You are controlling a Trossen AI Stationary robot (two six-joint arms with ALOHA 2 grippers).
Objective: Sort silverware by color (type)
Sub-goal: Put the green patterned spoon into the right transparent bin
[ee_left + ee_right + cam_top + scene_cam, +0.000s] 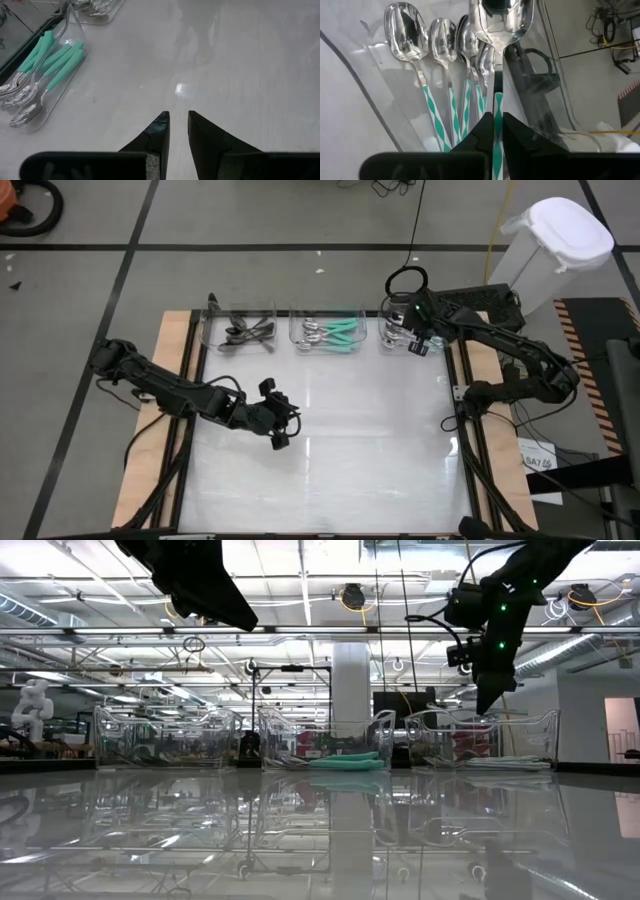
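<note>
Nearest, over the bare middle of the table (330, 470): left gripper (279, 425), hovering, jaws slightly parted, grasping nothing. At the far edge, three clear bins in a row. In the left bin (240, 328): dark spoons (245, 332). In the middle bin (328, 330): teal-handled spoons (47, 67), lying side by side. Over the right bin (400, 332): right gripper (494, 120), clenched on the handle of a spoon (502, 20) with teal-and-white handle, bowl pointing away. Beneath it, in this bin: more patterned spoons (427, 75).
</note>
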